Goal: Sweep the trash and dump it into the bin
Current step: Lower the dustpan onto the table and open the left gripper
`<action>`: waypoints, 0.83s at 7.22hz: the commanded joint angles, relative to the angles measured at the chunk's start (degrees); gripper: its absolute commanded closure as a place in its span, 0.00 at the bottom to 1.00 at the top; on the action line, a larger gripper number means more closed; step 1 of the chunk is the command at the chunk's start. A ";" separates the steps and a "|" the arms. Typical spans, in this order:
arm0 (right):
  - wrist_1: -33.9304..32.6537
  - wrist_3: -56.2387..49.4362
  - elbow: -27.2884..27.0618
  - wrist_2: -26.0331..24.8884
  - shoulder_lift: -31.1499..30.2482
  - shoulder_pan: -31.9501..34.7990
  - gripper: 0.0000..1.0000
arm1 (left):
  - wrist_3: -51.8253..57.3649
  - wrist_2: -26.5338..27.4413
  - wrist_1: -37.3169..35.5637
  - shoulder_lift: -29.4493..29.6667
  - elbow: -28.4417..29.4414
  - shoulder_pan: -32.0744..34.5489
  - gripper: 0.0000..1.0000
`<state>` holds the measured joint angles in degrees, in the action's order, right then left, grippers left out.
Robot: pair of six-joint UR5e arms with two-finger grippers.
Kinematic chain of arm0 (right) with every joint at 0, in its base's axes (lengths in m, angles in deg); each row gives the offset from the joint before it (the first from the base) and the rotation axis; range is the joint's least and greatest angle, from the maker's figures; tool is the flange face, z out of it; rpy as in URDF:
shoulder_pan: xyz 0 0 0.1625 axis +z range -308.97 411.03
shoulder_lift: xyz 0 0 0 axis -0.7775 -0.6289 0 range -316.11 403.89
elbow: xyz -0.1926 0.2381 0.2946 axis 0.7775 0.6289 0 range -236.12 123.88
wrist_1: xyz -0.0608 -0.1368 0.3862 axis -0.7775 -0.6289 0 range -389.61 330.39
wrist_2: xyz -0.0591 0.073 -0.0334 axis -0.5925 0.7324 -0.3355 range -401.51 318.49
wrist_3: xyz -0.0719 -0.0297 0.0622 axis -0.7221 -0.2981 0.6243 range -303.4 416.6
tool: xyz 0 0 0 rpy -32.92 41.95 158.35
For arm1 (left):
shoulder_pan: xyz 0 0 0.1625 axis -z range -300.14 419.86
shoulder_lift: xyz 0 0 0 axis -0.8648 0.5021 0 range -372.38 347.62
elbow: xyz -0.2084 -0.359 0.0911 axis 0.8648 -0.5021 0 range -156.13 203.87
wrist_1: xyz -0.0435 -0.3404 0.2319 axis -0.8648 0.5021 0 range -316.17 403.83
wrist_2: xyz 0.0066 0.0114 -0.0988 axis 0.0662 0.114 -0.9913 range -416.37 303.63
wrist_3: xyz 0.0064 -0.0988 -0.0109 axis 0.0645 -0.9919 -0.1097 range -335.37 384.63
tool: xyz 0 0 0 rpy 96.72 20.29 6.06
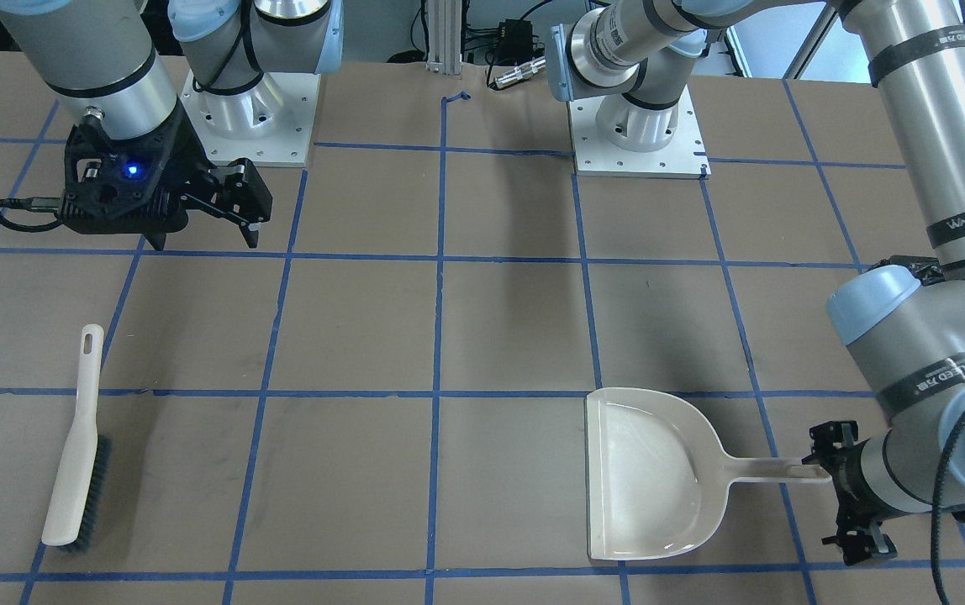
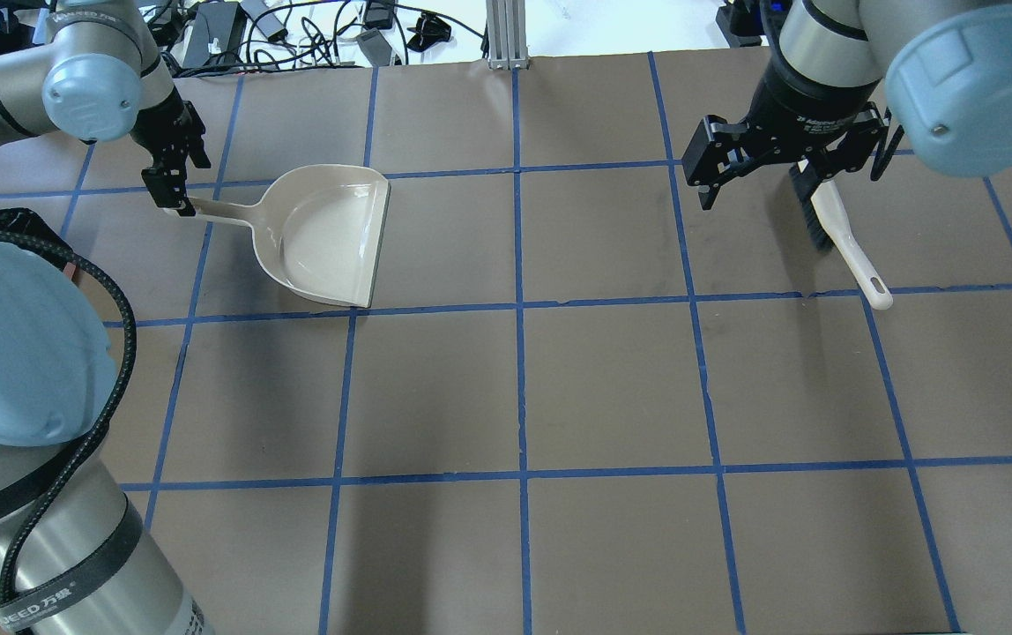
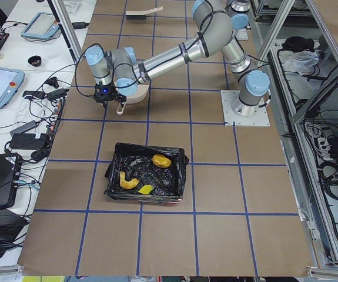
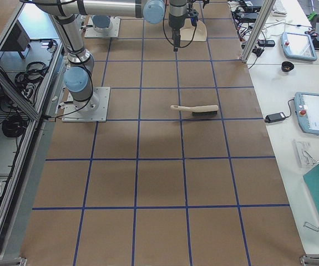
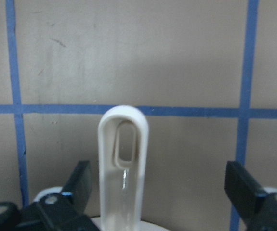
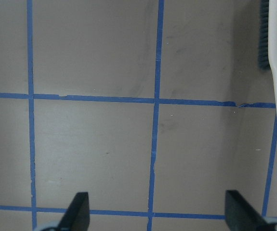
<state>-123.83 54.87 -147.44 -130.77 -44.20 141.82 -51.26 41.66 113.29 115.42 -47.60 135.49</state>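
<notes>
1. Left hand point(image 5: 157, 168): fingers spread wide, one on either side of the dustpan point(image 1: 642, 475) handle point(image 5: 123, 159) near its looped end. It grips nothing.
2. Right hand point(image 6: 156, 199): spread wide and empty, above the worktop point(image 2: 612, 388), well apart from the dustpan on the robot's right.
3. Brush point(image 1: 75, 454): lies flat, well apart from the dustpan, near the right hand.
4. Dustpan: flat on the worktop with an empty scoop.
5. Trash, three pieces: amber lump point(image 3: 161, 160), curved bread piece point(image 3: 127, 182) and yellow wedge point(image 3: 146, 189). All lie inside the bin point(image 3: 180, 170), well apart from the dustpan toward the worktop's left end. The task therefore appears complete.
6. Handling, judged:
   - The pieces look small and light. The glossy lump is probably slippery and likely to roll, so it is better scooped than pinched.
   - The bin's black bag looks thin and crinkly, so the firmer rim is the place to take hold.
   - The dustpan looks like stiff, light, smooth plastic. Take it by the handle, short of the loop.
</notes>
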 commanded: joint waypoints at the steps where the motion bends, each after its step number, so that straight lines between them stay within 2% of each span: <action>1: -0.09 0.23 0.00 0.14 -0.16 0.00 0.00 | 0.21 0.58 -2.14 -0.71 3.33 -0.23 0.00; 3: 0.34 2.06 0.00 -0.21 0.02 0.00 0.00 | 2.91 0.24 -2.14 -2.12 6.76 -1.62 0.00; 4: 0.61 3.91 0.00 -0.22 -0.07 0.00 0.00 | 9.64 0.15 -2.14 -3.43 7.04 -1.81 0.00; 6: 0.52 3.93 0.00 -0.48 -0.07 0.00 0.00 | 16.25 0.50 -2.14 -7.55 6.69 -0.85 0.00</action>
<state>-123.40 58.49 -147.44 -131.15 -44.26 141.82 -39.96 41.99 111.12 110.37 -40.90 134.08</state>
